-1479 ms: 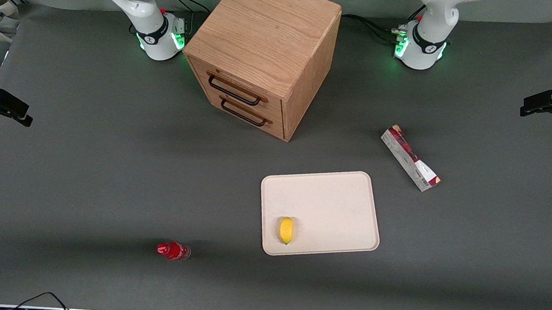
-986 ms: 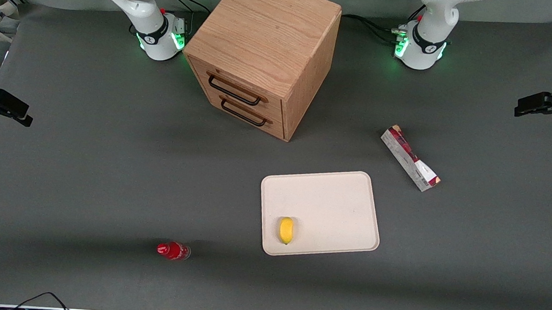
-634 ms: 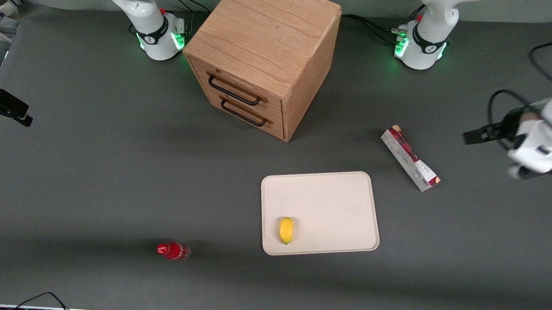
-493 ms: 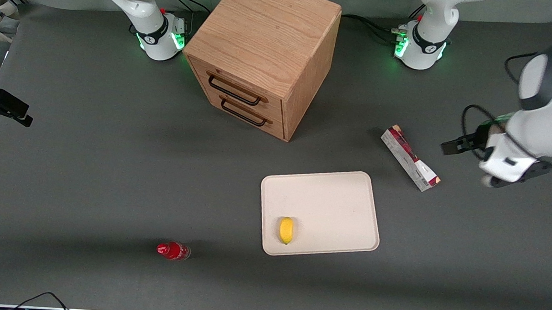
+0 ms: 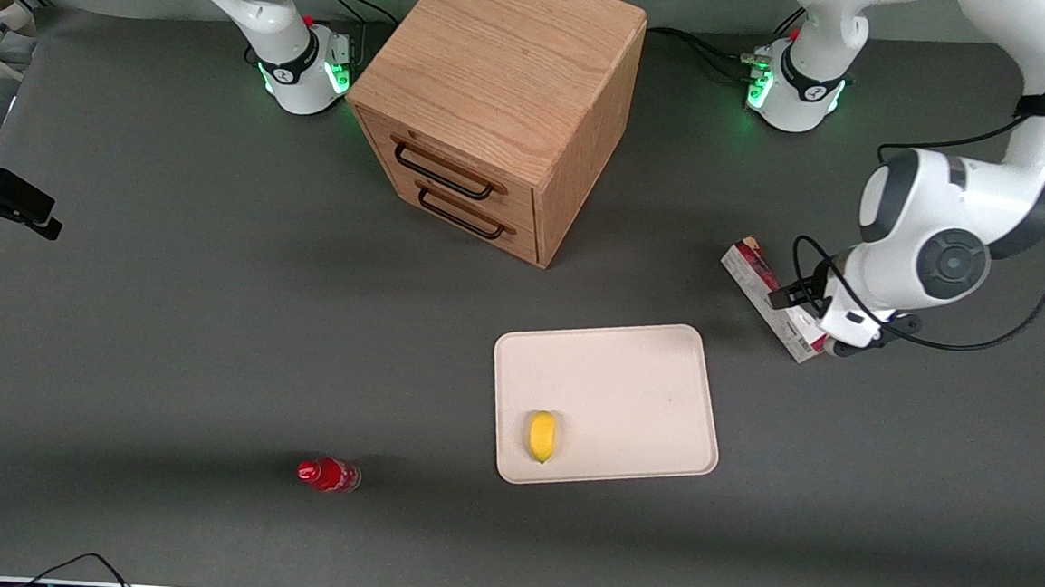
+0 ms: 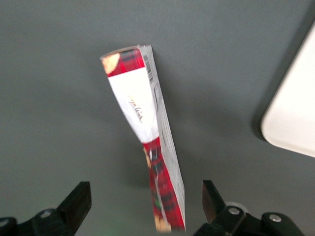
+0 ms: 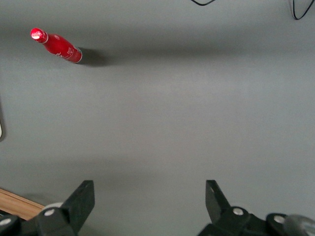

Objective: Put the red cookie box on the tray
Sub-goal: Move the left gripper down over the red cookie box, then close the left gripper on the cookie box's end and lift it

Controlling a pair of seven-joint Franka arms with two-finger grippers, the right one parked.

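The red cookie box (image 5: 753, 269) lies on the grey table beside the tray, toward the working arm's end. Part of its middle and right side is covered by my left arm's hand. My gripper (image 5: 833, 335) hovers over the box, toward its farther end. In the left wrist view the gripper (image 6: 146, 206) is open and empty, and the box (image 6: 147, 128) runs away from between its two fingers (image 6: 78, 204), apart from both. The cream-white tray (image 5: 626, 372) lies nearer the front camera than the box, and a corner of it (image 6: 295, 113) shows in the left wrist view.
A yellow lemon (image 5: 542, 435) lies on the tray near its front corner. A wooden drawer cabinet (image 5: 498, 101) stands farther back. A small red bottle (image 5: 327, 474) lies toward the parked arm's end, and it also shows in the right wrist view (image 7: 56, 45).
My left arm has swung in from the table's edge and come down over the red cookie box. The box, tray, lemon and bottle have not moved.
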